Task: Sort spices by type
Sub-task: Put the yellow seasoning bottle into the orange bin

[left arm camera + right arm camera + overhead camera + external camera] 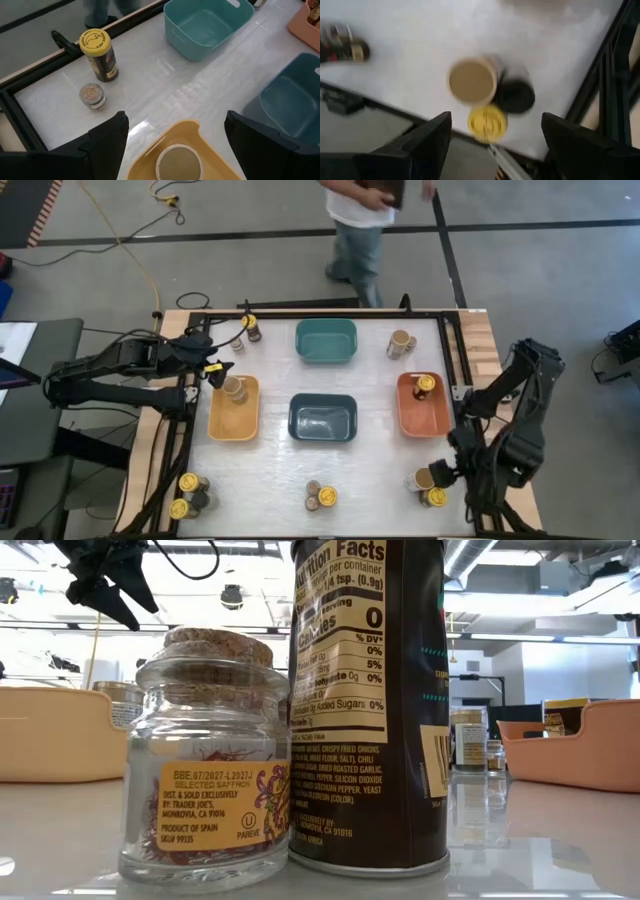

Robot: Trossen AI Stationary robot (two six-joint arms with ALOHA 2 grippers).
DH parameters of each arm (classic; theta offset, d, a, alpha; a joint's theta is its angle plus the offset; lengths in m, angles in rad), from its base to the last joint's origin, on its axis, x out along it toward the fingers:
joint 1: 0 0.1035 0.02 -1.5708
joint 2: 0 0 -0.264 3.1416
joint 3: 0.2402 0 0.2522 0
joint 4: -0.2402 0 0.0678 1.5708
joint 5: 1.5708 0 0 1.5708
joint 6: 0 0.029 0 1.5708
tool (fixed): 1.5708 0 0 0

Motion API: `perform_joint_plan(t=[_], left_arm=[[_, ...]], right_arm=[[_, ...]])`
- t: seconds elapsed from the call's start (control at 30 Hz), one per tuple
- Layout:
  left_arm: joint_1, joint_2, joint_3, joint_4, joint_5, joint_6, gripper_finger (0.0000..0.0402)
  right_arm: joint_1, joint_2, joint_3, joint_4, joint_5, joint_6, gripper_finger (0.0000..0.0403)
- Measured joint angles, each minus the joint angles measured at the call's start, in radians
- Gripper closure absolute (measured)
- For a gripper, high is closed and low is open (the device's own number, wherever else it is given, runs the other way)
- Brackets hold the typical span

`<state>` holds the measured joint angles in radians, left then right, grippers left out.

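Nearest the low camera: small clear glass jar with cork stopper [208, 755], upright on the white tabletop [560, 840], touching a tall dark cylindrical jar with a nutrition label [368, 705] on its right side. Beyond them, rectangular yellow plastic bin [60, 735] at far left and rectangular orange plastic bin [590, 745] at far right. Dark end effector seen at upper left, above the yellow bin; which arm not determinable from this view alone.

High view: left end effector [213, 371] poised at the far edge of the yellow bin, fingers apart, nothing held. Wide tan-topped jar [234, 389] standing inside that bin, just beneath it. Yellow-lidded jar [249, 323] and a small brown-topped jar beside it near the far left corner. Rectangular teal plastic bin [326, 340] at far centre; rectangular dark-blue plastic bin [323, 418] at centre. One yellow-lidded jar [426, 385] in the orange bin. Right end effector [440, 476] over a cluster of three jars [428, 488] at the near right corner, fingers apart, empty. Further jars at near left and near centre. Person [362, 225] standing beyond the far edge.

Left wrist view: fingers [107, 142] spread either side of the tan-topped jar, not touching it.

Right wrist view: fingers [427, 142] spread above the three-jar cluster, clear of it; picture blurred.
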<state>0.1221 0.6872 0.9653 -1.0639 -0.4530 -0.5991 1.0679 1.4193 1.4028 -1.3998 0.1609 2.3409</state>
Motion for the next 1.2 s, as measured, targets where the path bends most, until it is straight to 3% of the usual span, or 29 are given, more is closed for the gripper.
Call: perform_joint_plan(t=[0.3, 0.7, 1.2], left_arm=[[0.0, 0.0, 0.0, 0.0, -0.004, 0.007, 0.0085], [0.0, 0.0, 0.0, 0.0, -0.005, 0.001, 0.0085], [0.0, 0.0, 0.0, -0.001, -0.005, -0.006, 0.0085]], right_arm=[[0.057, 0.115, 0.113, 0.001, -0.107, 0.017, 0.007], [0.105, 0.216, 0.118, 0.071, -0.169, 0.023, 0.007], [0.071, 0.349, 0.115, 0.108, -0.163, 0.018, 0.007]])
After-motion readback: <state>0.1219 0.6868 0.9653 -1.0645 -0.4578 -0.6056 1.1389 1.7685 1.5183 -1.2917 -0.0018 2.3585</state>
